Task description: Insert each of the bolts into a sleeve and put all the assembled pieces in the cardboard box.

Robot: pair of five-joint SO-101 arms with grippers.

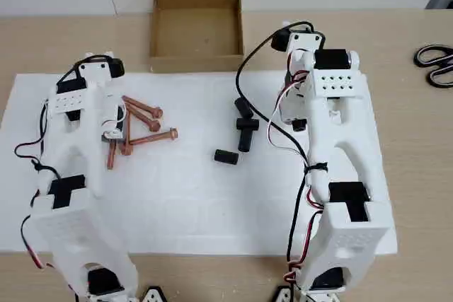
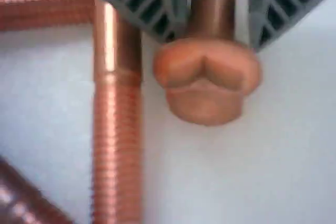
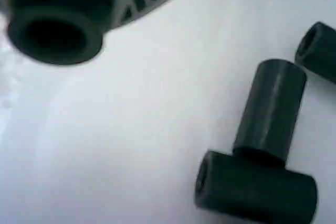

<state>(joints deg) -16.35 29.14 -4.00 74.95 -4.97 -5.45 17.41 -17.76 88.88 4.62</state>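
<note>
Several copper bolts (image 1: 145,122) lie fanned out on the white sheet (image 1: 198,203) at the left. My left gripper (image 2: 212,35) is shut on one bolt (image 2: 206,80); its hexagonal head sticks out past the grey fingers (image 2: 152,9). In the high view this gripper (image 1: 115,132) sits at the left edge of the pile. Four black sleeves (image 1: 243,108) (image 1: 246,132) (image 1: 226,156) lie mid-sheet. My right gripper (image 1: 298,124) stands right of them, shut on another black sleeve (image 3: 52,30), whose open bore faces the wrist camera. The cardboard box (image 1: 159,30) stands open at the back.
Loose bolts (image 2: 116,129) (image 2: 42,6) lie close beside the held one. Two sleeves (image 3: 270,111) (image 3: 254,187) touch in a T shape, with a third (image 3: 317,51) just beyond. Scissors (image 1: 435,61) lie on the wooden table at the far right.
</note>
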